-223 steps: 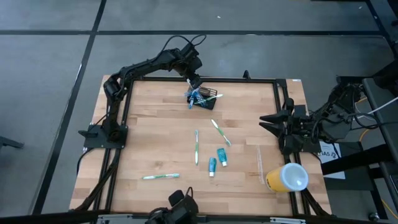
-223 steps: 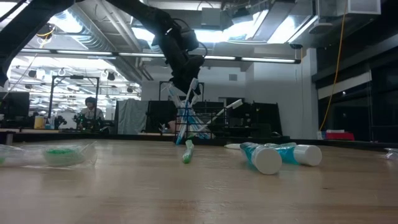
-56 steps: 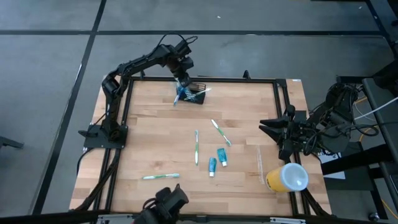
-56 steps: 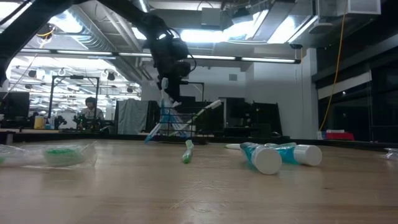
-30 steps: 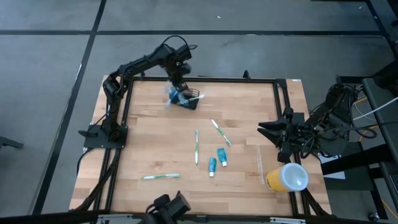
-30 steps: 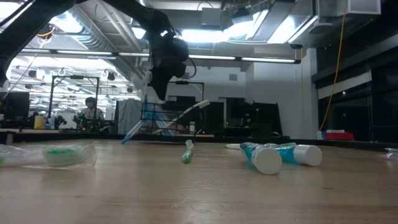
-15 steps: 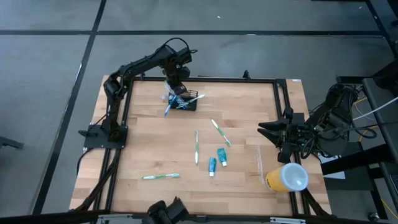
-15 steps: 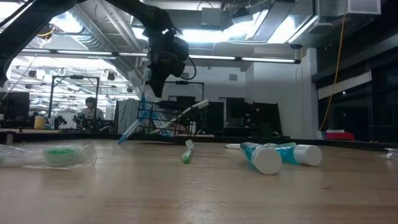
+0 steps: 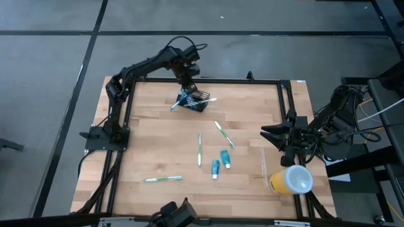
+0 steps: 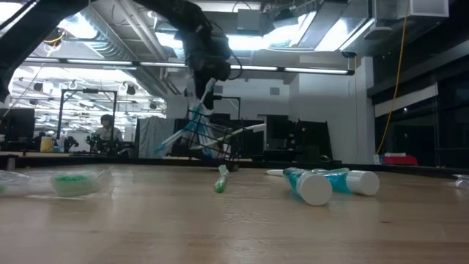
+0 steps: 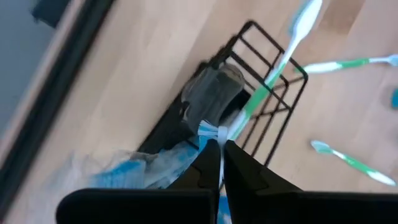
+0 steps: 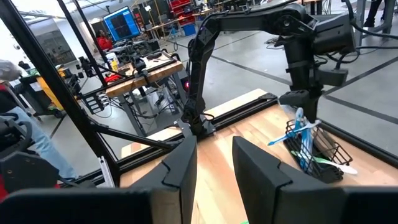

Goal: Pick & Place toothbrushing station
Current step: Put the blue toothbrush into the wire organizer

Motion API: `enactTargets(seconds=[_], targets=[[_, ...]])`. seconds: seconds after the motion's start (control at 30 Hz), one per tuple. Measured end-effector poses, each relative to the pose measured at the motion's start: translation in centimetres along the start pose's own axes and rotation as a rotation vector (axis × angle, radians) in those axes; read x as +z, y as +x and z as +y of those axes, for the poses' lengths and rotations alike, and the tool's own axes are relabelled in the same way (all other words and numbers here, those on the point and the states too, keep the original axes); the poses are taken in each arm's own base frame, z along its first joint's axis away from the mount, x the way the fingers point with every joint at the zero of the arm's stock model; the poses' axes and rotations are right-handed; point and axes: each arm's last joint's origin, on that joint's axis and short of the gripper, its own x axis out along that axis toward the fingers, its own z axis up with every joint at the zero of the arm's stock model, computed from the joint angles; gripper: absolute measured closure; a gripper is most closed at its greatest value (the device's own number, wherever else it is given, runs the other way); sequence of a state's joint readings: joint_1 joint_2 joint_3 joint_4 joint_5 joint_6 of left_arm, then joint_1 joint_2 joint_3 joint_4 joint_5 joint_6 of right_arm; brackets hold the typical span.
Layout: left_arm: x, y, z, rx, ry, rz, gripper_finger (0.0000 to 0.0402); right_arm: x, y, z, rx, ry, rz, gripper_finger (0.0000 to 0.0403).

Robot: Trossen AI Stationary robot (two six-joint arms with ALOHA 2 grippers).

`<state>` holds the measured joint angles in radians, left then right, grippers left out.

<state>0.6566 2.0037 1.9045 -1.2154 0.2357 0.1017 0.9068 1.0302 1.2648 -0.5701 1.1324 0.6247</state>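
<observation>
The toothbrushing station (image 9: 193, 102), a small black wire holder with several toothbrushes sticking out, is at the table's far side, left of the middle. In the low view the station (image 10: 211, 138) is tilted. My left gripper (image 9: 187, 89) stands right over it, pointing steeply down, shut at the holder's rim. A green-and-white toothbrush (image 11: 273, 68) slants out of the holder away from the fingers. My right gripper (image 9: 267, 133) waits open at the table's right side, pointing toward the left, with nothing between its fingers. My left gripper comes from above and is pinched shut at the holder's left end, where the white end of the green toothbrush (image 11: 212, 132) also sits between the fingertips. Wire, brush end or both, I cannot tell. The holder hangs tilted below the fingers; whether its low corner (image 10: 226, 157) touches the table does not show.
Loose toothbrushes (image 9: 199, 148) (image 9: 223, 134) (image 9: 163, 179) and two toothpaste tubes (image 9: 216, 168) (image 9: 225, 158) lie mid-table. A yellow cup with a white lid (image 9: 291, 180) lies at the near right corner. A black frame rail (image 9: 208, 80) runs along the far edge behind the holder.
My left gripper has gone toward the table's right edge and a little up, staying shut. The station has gone with it and has tipped from nearly level to clearly tilted, its toothbrushes swinging along.
</observation>
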Motion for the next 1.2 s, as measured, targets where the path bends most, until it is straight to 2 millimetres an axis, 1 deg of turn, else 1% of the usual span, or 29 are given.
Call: enactTargets(seconds=[0.07, 0.2, 0.27, 0.33, 0.47, 0.6, 0.67, 0.73, 0.83, 0.9, 0.97, 1.2], targets=[[-0.34, -0.07, 0.23, -0.009, -0.016, 0.029, 0.0400, 0.01, 0.00, 0.00, 0.000, 0.001, 0.000, 0.0298], [-0.40, -0.09, 0.28, -0.002, -0.019, 0.036, 0.0400, 0.01, 0.00, 0.00, 0.000, 0.001, 0.000, 0.0298], [-0.29, -0.25, 0.27, 0.014, -0.014, 0.019, 0.0400, -0.01, 0.00, 0.02, 0.006, 0.001, 0.004, 0.0298], [0.23, -0.51, 0.16, 0.015, -0.010, -0.044, 0.0400, -0.01, 0.00, 0.02, 0.006, 0.005, 0.004, 0.0298], [0.20, -0.78, 0.02, -0.058, -0.032, -0.057, 0.0401, -0.01, 0.00, 0.02, 0.006, 0.013, 0.004, 0.0298], [0.15, -0.77, 0.24, -0.025, -0.036, -0.051, 0.0401, -0.01, 0.00, 0.02, 0.007, 0.012, 0.005, 0.0298], [0.06, -0.77, 0.41, 0.038, -0.035, -0.038, 0.0401, 0.00, 0.00, 0.02, 0.007, 0.012, 0.005, 0.0298], [-0.31, -0.82, 0.55, 0.100, -0.005, 0.005, 0.0401, -0.03, 0.00, 0.01, 0.006, 0.010, 0.006, 0.0298], [-0.37, -0.81, 0.49, 0.150, 0.042, 0.022, 0.0397, -0.05, 0.00, -0.01, 0.006, 0.006, 0.008, 0.0298], [-0.32, -0.81, 0.46, 0.183, 0.048, 0.021, 0.0387, -0.05, 0.00, -0.01, 0.005, 0.006, 0.008, 0.0298], [-0.25, -0.80, 0.41, 0.200, 0.051, 0.017, 0.0367, -0.05, 0.00, -0.01, 0.006, 0.006, 0.008, 0.0298], [-0.34, -0.71, 0.15, 0.216, 0.018, 0.026, 0.0269, -0.12, -0.01, -0.06, 0.003, 0.006, 0.011, 0.0298]])
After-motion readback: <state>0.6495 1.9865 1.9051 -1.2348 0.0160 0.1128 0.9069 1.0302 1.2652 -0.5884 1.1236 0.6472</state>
